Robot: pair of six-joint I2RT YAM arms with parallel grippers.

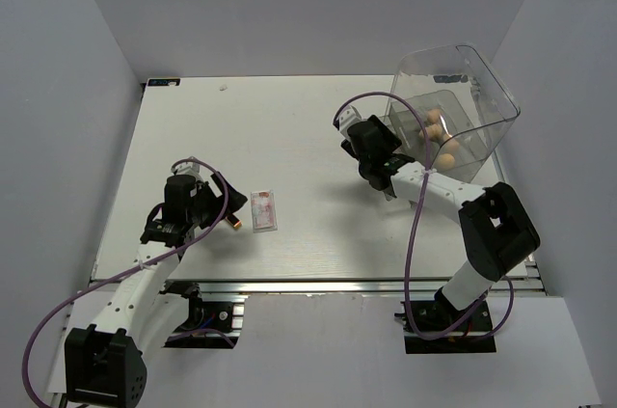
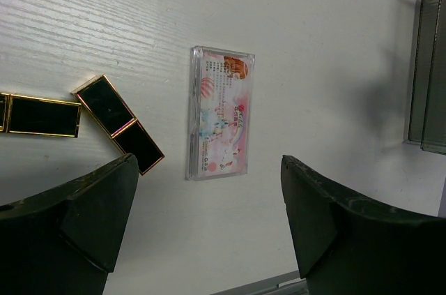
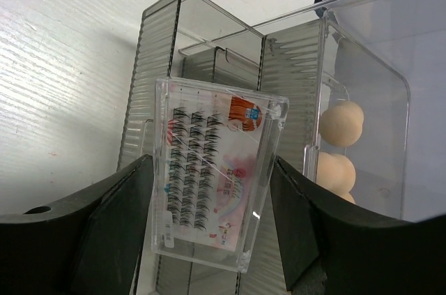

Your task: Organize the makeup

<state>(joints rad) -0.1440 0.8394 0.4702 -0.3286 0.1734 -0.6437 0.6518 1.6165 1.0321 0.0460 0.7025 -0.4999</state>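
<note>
My right gripper (image 3: 209,222) is shut on the dark-rowed palette (image 3: 212,183) and holds it tilted over the ribbed slots of the drawer box (image 3: 157,65). Peach sponges (image 3: 341,123) lie in the box's clear compartment to the right, and show from above (image 1: 436,120). My left gripper (image 2: 209,218) is open and empty, hovering just short of the pinkish palette (image 2: 219,122), which lies flat on the table (image 1: 262,210). Two gold-and-dark lipstick tubes (image 2: 118,124) (image 2: 38,115) lie to the palette's left. From above, my left gripper (image 1: 214,204) is near the front left and my right gripper (image 1: 390,186) is beside the box.
The large clear drawer box (image 1: 482,90) stands at the back right of the white table (image 1: 289,128); its edge shows in the left wrist view (image 2: 425,65). The table's front edge (image 1: 318,280) is close behind the left gripper.
</note>
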